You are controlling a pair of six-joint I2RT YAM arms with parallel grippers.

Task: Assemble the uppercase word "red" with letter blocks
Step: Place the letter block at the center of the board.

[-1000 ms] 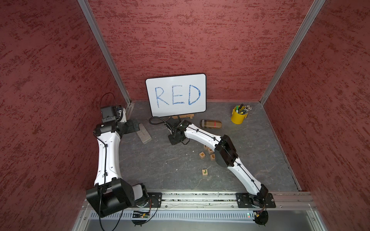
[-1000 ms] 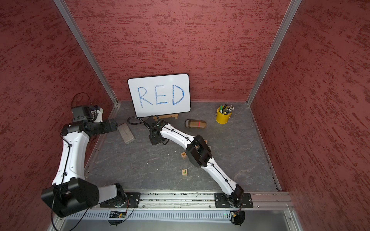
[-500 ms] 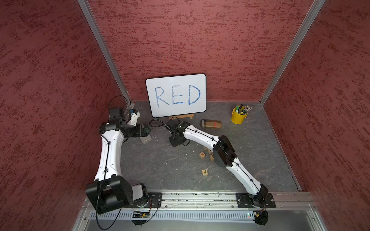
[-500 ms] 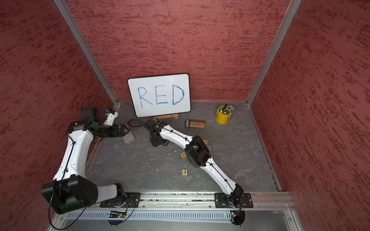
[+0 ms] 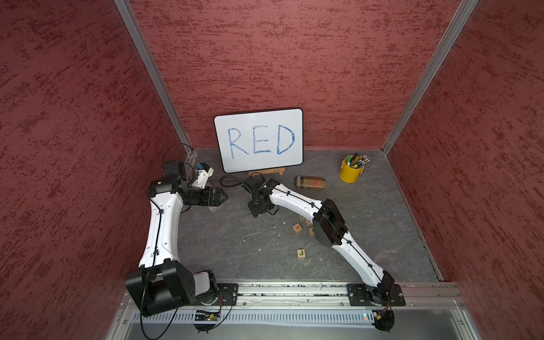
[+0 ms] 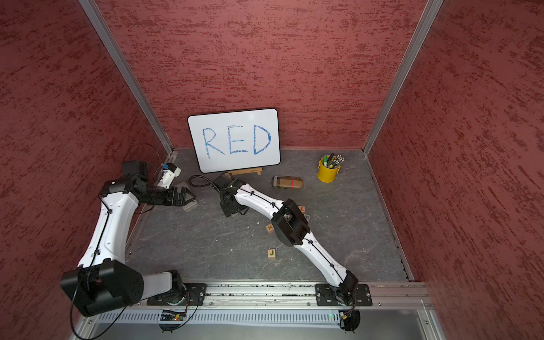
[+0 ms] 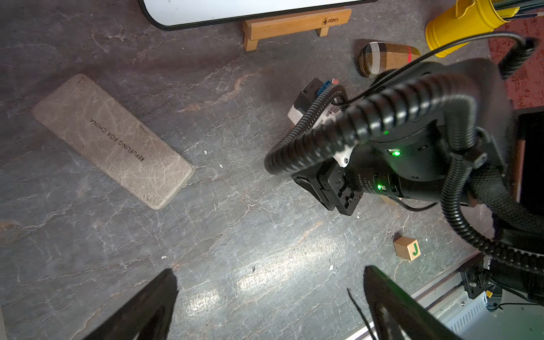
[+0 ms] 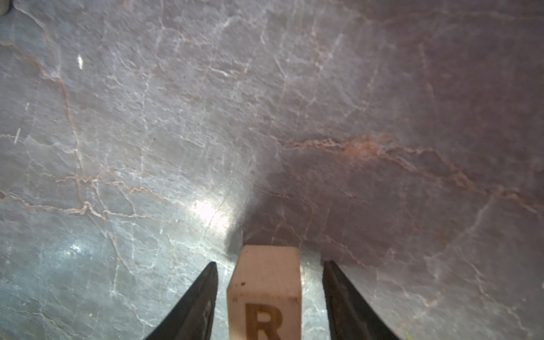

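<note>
Desk (image 5: pixel 235 259) of grey slate, whiteboard (image 5: pixel 259 139) propped at the far edge, RED in blue on it. Right arm stretched to mid-desk just before the board; left arm bent in beside a flat grey case (image 7: pixel 112 141). Left hand (image 7: pixel 269 272) spread wide and empty above bare slate. Right hand (image 8: pixel 269 262) parted around the R block (image 8: pixel 265 282), a gap on each side, no finger touching; cube flat on the desk, R toward the wrist camera. Reads as the first letter set in place. No long axis to mind on a cube. E and D not made out: probably among the cubes half hidden under the right elbow, by the X block (image 5: pixel 297 227) and J block (image 5: pixel 300 252). Those well apart from R, toward the right arm's base and to its right, so nearer the right hand than the left.
</note>
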